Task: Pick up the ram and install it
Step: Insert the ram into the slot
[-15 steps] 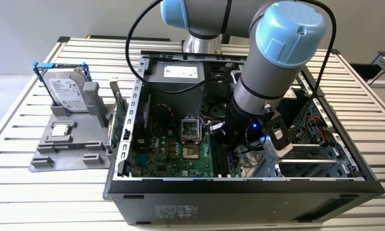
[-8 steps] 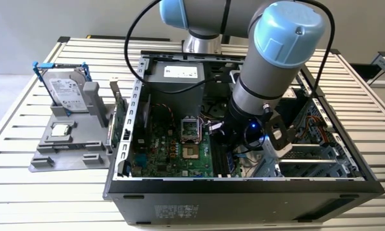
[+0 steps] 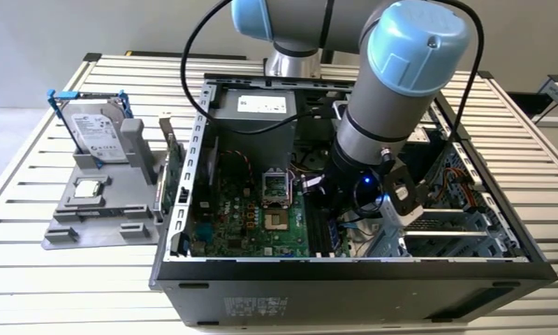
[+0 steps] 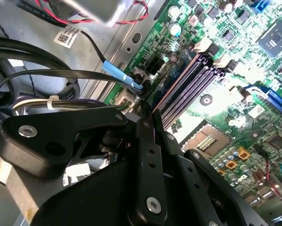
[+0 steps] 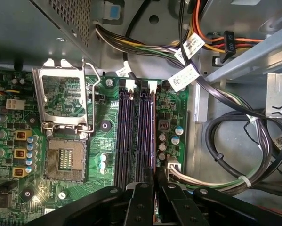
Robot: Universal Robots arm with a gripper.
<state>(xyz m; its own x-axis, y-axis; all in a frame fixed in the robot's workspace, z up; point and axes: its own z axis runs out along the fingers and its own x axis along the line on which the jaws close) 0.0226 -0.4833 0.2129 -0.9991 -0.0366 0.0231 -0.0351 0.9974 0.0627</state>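
Observation:
My gripper is low inside the open computer case, over the black memory slots on the green motherboard. Its dark fingers are shut on the ram, a thin dark blue-green stick seen edge-on. The ram stands upright in line with the slot nearest the case's cable side, its lower edge at or in that slot. How deep it sits I cannot tell. In the exterior view the gripper is below the arm's wrist, with the ram a bluish strip beneath it.
An open processor socket with its raised metal frame lies beside the slots. Cable bundles crowd the cable side. A grey fixture at the exterior view's left holds a hard drive; a green expansion card stands by the case wall.

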